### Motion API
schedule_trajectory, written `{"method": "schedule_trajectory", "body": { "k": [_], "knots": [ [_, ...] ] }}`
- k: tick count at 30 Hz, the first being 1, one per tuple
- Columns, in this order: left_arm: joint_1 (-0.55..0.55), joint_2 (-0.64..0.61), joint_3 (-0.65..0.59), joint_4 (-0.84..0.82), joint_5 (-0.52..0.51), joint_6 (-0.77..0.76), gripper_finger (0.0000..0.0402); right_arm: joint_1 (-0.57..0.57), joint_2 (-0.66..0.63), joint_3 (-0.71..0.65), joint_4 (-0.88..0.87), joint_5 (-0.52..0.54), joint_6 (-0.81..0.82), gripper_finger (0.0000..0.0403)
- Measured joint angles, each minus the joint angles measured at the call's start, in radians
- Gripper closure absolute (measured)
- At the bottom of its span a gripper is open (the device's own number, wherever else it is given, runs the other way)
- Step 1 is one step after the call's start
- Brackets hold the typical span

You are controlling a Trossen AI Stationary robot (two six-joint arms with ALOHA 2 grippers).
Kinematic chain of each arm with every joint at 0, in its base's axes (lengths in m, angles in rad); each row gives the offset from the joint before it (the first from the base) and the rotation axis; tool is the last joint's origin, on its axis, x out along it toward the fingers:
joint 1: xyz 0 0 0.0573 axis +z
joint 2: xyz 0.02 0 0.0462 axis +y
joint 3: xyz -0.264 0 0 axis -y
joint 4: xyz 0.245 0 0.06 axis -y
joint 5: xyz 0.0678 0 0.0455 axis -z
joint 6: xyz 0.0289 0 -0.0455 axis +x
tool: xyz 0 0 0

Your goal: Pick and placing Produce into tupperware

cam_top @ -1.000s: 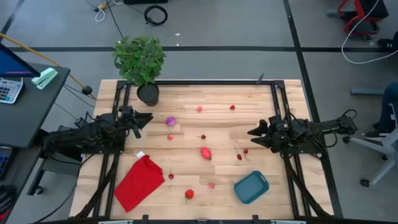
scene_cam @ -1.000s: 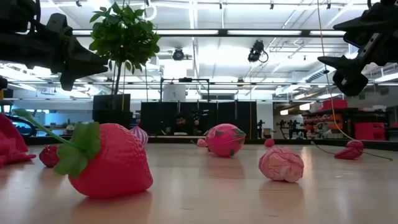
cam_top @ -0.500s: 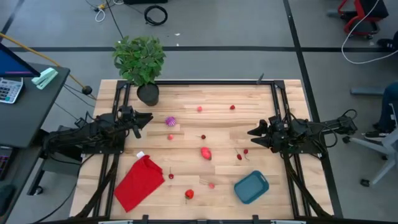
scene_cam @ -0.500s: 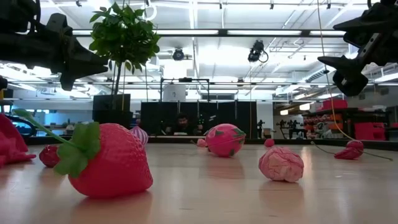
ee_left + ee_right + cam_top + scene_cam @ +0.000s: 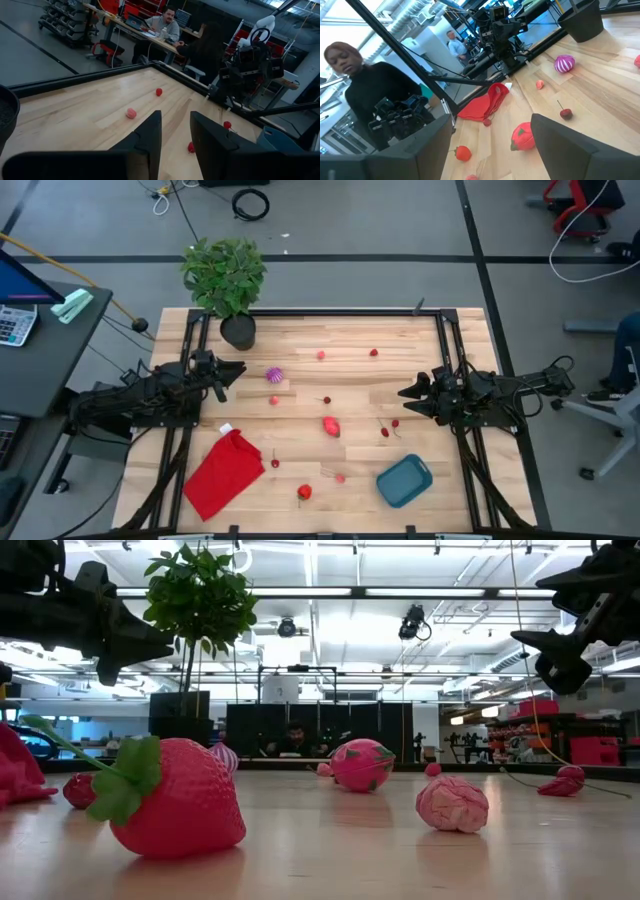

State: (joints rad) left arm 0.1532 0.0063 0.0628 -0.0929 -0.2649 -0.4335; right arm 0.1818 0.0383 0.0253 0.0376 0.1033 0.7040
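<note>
Produce (image 5: pixel 331 425) lies scattered mid-table, nothing yet in the tupperware (image 5: pixel 404 480) at the near right; I read the right gripper (image 5: pixel 404 393), fingers spread and empty, as nearer both; left gripper (image 5: pixel 238 369) waits far left, fingers probably slightly parted, holding nothing.

On the table nothing shifted over the last second: neither arm changed its pose, and no piece of produce rolled or was picked up. The one difference lay in the room behind the table, in the low view. The person (image 5: pixel 293 738) seated far back at the dark desks, between the strawberry and the round pink fruit as seen from table height, had sat a little higher and more upright than a second before, head showing more clearly above the desk edge.
</note>
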Motion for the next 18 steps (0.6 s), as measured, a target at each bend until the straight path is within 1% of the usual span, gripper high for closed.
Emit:
{"method": "schedule_trajectory", "body": {
  "k": [11, 18],
  "knots": [
    [-0.001, 0.0, -0.001, 0.006, 0.0, 0.0, 0.0294, 0.0, 0.0, 0.0, 0.0, 0.0, 0.0, 0.0122],
    [0.001, 0.0, -0.003, 0.104, -0.004, 0.004, 0.0294, 0.0, 0.0, 0.0, 0.0, 0.0, 0.0, 0.0122]
  ]
}}
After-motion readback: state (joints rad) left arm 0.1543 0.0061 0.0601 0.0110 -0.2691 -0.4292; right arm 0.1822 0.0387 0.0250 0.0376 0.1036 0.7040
